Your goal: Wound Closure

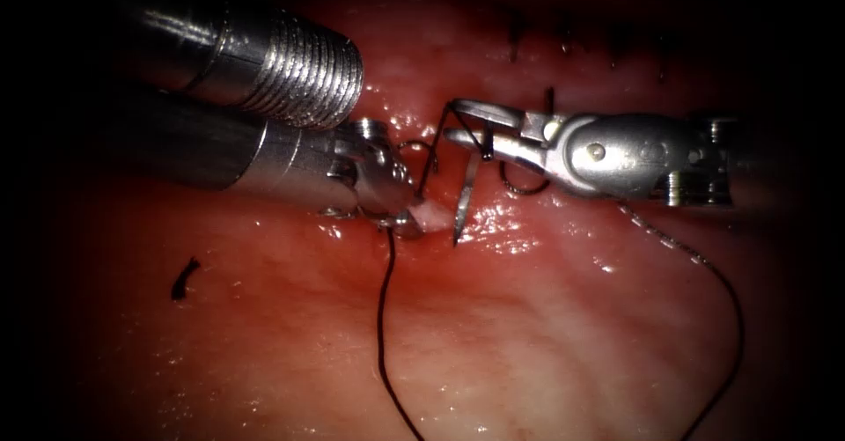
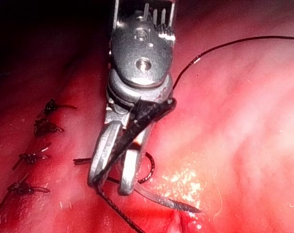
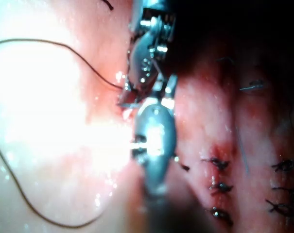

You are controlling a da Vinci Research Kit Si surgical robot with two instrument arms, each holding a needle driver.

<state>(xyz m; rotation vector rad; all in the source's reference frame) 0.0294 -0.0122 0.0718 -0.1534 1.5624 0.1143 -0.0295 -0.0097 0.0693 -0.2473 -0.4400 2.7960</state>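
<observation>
Left hand [image 1: 414, 221] gripping tissue [image 1: 528, 318], right hand [image 1: 462, 122] open with thread looped over its jaws

We count two tools: the left tool [image 1: 414, 219] and the right tool [image 1: 466, 124]. There is one curved needle [image 1: 464, 196] and one long thread [image 1: 384, 318] trailing over the single piece of tissue [image 1: 546, 318]. We count four tied stitches [image 2: 32, 158] in one row in the left wrist view, and one loose cut end of thread [image 1: 183, 279].
</observation>
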